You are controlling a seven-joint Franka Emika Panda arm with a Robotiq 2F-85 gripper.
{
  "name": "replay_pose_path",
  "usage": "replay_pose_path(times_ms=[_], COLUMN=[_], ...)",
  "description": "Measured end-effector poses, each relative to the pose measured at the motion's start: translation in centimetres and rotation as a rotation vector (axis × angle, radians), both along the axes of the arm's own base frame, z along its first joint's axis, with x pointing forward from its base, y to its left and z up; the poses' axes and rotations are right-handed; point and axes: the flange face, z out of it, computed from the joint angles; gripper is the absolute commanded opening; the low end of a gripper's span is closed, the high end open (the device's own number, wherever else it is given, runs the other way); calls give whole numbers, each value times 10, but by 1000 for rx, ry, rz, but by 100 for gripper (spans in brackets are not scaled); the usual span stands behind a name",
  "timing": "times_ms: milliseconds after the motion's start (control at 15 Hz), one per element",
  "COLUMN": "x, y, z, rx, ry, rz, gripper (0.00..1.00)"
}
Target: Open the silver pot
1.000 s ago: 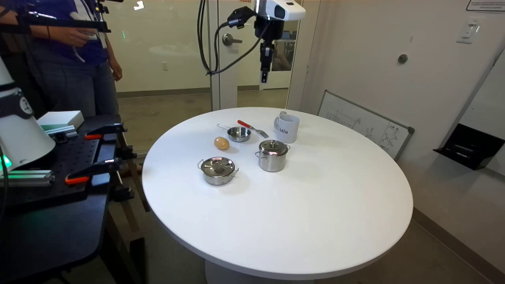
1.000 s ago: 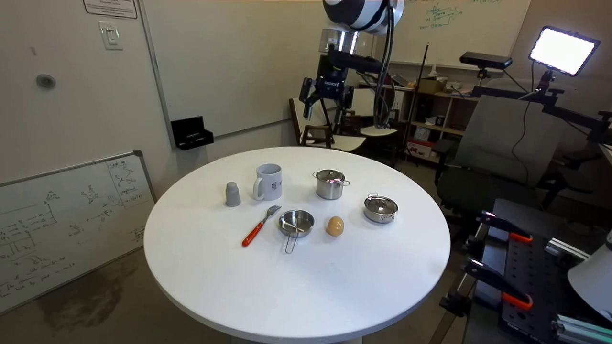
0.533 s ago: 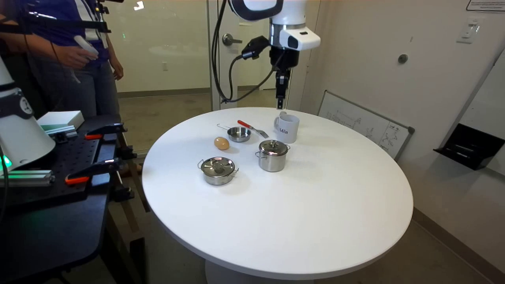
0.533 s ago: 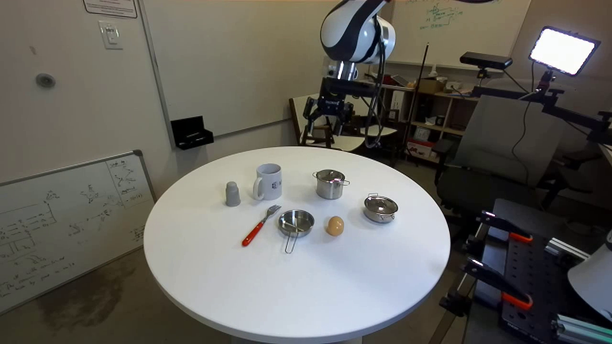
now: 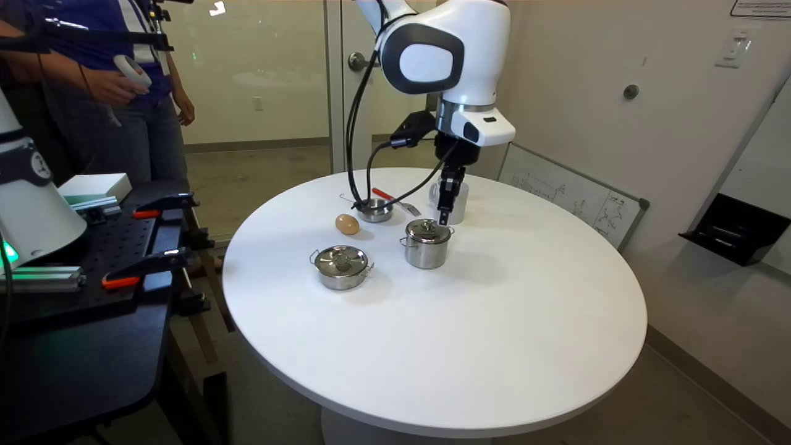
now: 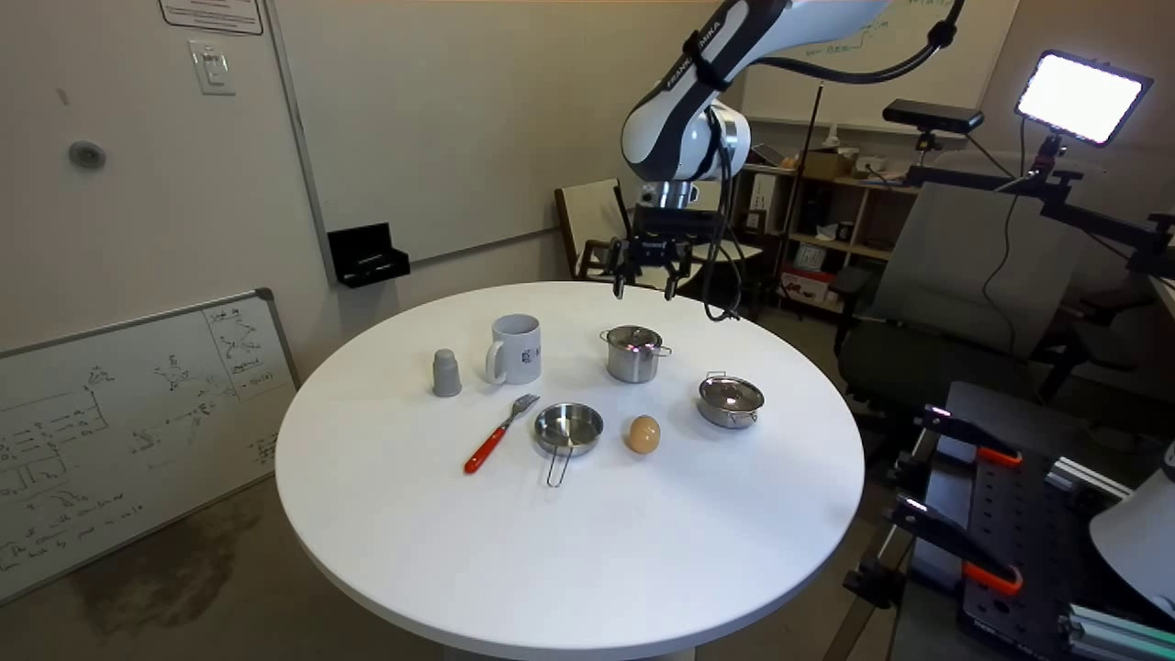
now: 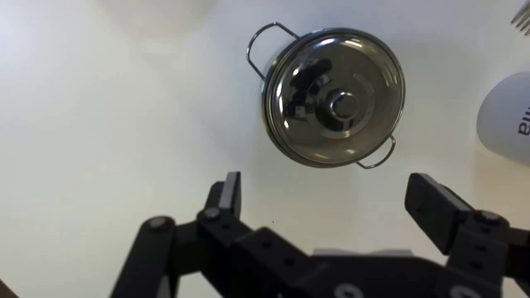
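The silver pot stands on the table near the mug, lid on. The fingers are spread, clear of the lid; centre them over the knob, I'd judge, drop straight, pinch lightly, then lift level.

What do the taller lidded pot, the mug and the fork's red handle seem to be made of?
Taller pot: polished metal, probably stainless steel; its lid shows sharp reflections. Mug: probably glazed ceramic, pale and smooth, though plastic is possible. Fork handle: even, smooth red, perhaps plastic or painted wood.
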Motion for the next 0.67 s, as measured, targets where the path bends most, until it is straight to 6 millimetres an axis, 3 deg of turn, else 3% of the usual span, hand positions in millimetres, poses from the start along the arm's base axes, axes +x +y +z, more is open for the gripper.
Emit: replay_pose_path(times_ms=[400, 667], x=[5, 10], y=[9, 28], z=[-8, -3], rx=[21, 20], ry=[10, 11], rz=[-50, -117], gripper=[100, 100])
